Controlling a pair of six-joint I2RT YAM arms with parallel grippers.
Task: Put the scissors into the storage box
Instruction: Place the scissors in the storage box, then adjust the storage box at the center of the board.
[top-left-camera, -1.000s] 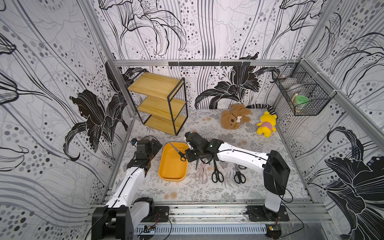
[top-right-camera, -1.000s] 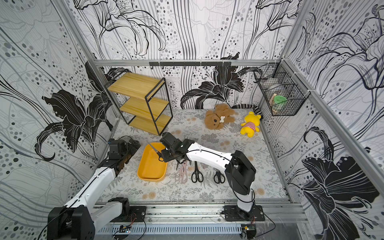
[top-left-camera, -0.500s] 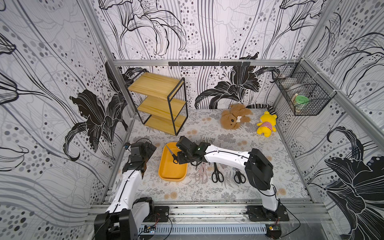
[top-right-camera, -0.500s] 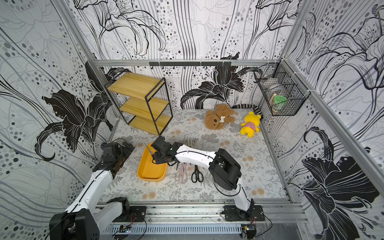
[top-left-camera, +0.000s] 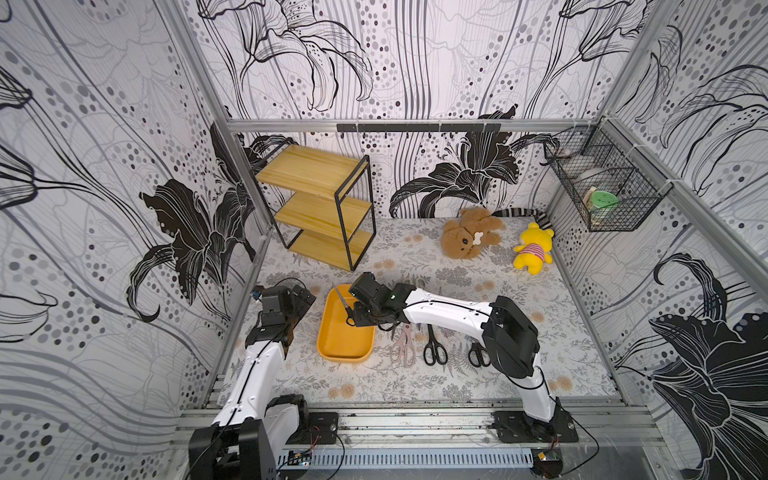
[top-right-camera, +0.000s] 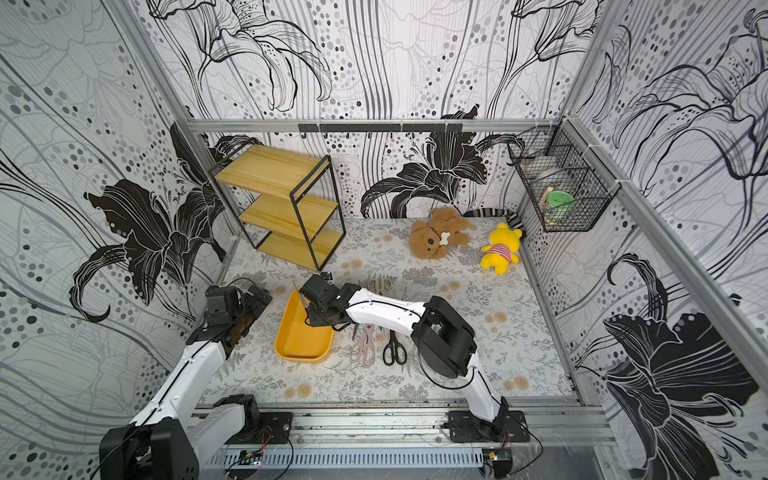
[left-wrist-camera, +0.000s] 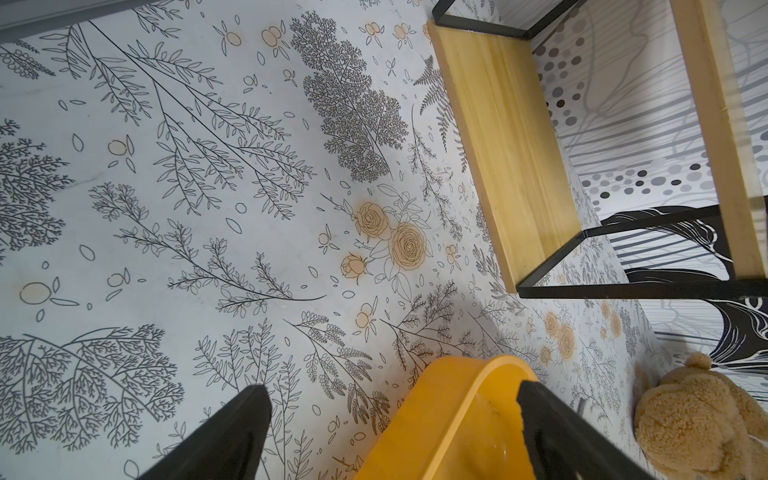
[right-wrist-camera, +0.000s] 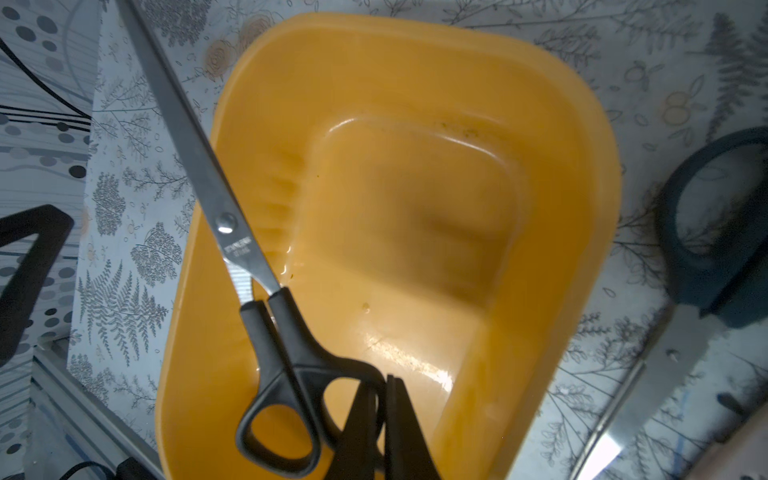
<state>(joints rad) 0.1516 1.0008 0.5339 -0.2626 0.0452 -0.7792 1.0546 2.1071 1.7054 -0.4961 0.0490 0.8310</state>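
My right gripper (right-wrist-camera: 384, 380) is shut on one handle loop of a black-handled pair of scissors (right-wrist-camera: 232, 232), held over the orange storage box (right-wrist-camera: 415, 208); the closed blades reach out past the box rim. In both top views the same scissors (top-left-camera: 343, 301) (top-right-camera: 302, 300) slant over the box (top-left-camera: 340, 343) (top-right-camera: 299, 340) under the right gripper (top-left-camera: 359, 313) (top-right-camera: 318, 316). My left gripper (left-wrist-camera: 390, 395) (top-left-camera: 291, 309) is open, with nothing between its fingers. A pink pair (top-left-camera: 403, 345), a black pair (top-left-camera: 434, 349) and a smaller black pair (top-left-camera: 478, 353) lie on the mat to the right of the box.
A dark blue-handled pair (right-wrist-camera: 715, 232) lies beside the box, under the right arm. Another pair (top-left-camera: 409, 282) lies behind that arm. A wooden shelf (top-left-camera: 320, 208) stands at the back left, a teddy (top-left-camera: 469, 237) and yellow plush (top-left-camera: 534, 249) at the back, a wire basket (top-left-camera: 602, 195) on the right wall.
My right gripper has carried the black scissors leftward, from the right rim of the box to further over it, and lower. The left gripper has shifted slightly to the front and left.
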